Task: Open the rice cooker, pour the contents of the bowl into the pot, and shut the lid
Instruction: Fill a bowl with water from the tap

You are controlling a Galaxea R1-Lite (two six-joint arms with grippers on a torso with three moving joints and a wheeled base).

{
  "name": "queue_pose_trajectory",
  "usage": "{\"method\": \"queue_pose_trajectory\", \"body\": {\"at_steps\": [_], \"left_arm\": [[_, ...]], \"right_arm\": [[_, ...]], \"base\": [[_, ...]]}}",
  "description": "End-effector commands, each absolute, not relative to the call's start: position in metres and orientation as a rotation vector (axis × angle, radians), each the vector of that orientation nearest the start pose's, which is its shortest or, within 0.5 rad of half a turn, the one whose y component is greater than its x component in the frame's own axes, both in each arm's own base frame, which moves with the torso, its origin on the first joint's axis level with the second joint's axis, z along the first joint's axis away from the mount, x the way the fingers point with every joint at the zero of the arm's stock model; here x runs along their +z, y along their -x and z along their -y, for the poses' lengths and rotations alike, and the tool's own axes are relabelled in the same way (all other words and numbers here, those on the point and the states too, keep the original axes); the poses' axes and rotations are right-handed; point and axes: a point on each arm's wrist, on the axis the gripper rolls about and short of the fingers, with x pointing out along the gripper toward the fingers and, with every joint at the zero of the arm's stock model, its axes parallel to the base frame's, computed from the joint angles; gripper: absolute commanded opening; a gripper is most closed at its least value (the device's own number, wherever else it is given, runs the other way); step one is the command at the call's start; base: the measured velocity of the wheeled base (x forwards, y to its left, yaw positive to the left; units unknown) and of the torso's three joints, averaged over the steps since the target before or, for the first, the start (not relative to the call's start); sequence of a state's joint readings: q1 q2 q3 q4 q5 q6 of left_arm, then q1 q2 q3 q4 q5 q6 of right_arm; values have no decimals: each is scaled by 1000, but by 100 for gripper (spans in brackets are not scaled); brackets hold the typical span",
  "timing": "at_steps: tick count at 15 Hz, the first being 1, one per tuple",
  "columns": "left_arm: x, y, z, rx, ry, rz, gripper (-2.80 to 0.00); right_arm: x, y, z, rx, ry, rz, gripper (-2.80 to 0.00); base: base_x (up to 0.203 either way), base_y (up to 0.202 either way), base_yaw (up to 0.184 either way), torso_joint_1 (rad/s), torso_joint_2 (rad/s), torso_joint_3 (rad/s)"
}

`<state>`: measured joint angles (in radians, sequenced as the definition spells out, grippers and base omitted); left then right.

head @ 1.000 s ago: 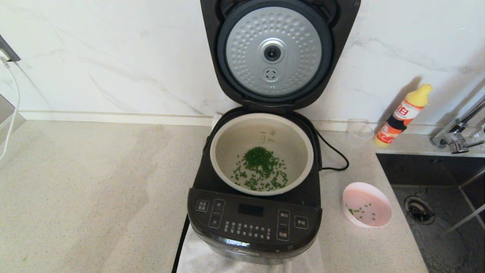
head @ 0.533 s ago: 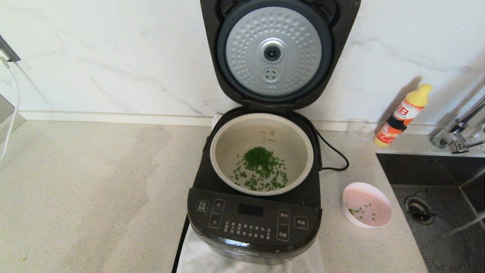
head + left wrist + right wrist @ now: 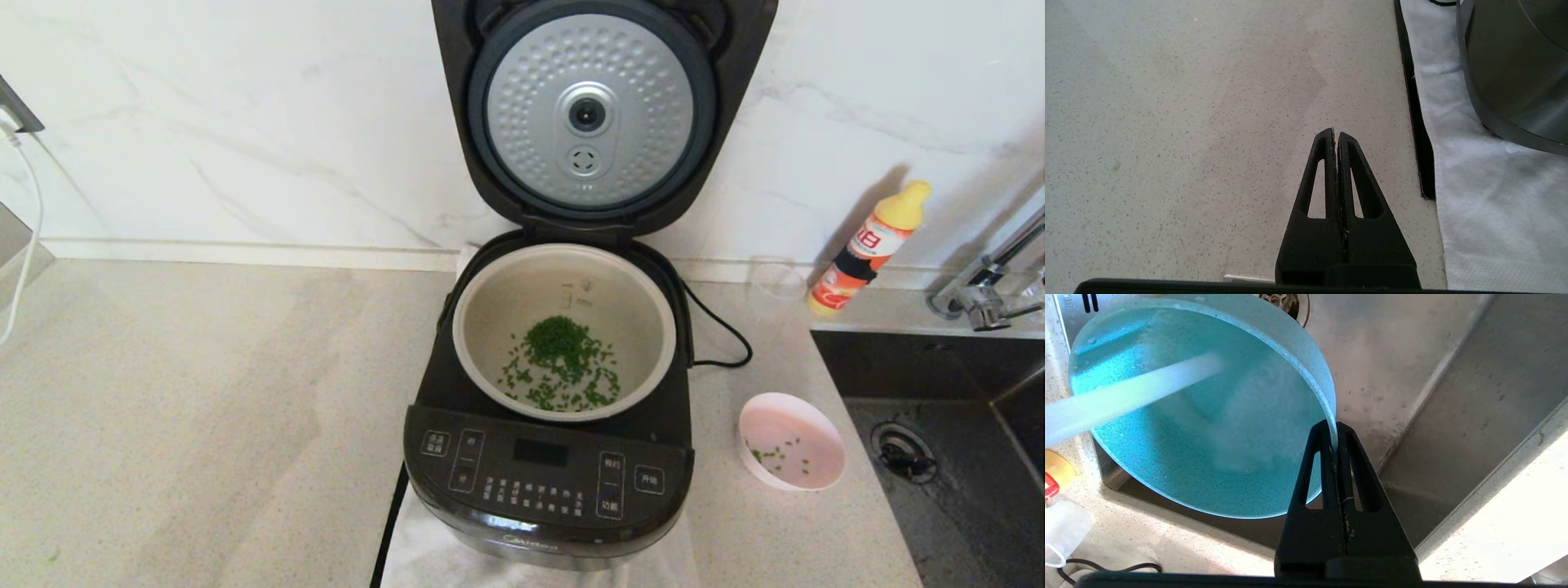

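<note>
Rice cooker (image 3: 549,457) at counter centre, lid (image 3: 589,114) swung fully upright against the wall. Pot (image 3: 563,327) seated inside, chopped greens (image 3: 562,363) across its bottom. Pink bowl (image 3: 790,441) just right of the cooker, nearly emptied, a few green bits left. Second pour judged in hand: right gripper (image 3: 1334,435) over the sink (image 3: 1412,375), out of head view, pinching the rim of 1 blue bowl (image 3: 1200,416). Next: carry bowl level above pot, tip, then lower lid. Left gripper (image 3: 1336,134) parked low over the counter beside the cooker, jaws pressed together, nothing between.
</note>
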<state>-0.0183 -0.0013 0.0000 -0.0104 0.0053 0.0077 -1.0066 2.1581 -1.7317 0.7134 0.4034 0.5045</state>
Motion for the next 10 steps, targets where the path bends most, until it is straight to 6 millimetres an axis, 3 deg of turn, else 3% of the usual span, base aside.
{"method": "queue_pose_trajectory", "body": {"at_steps": [1, 6, 10], "left_arm": [[74, 22, -1, -12, -8, 3, -280], [74, 22, -1, -12, -8, 3, -280], [74, 22, -1, -12, -8, 3, -280]], "right_arm": [[157, -221, 330, -768, -1207, -750, -280], [170, -215, 318, -759, -1199, -765, -280], [188, -210, 279, -685, -1100, -846, -280]], "base": [[0, 0, 0, 0, 0, 0], [0, 0, 0, 0, 0, 0], [0, 0, 0, 0, 0, 0]]}}
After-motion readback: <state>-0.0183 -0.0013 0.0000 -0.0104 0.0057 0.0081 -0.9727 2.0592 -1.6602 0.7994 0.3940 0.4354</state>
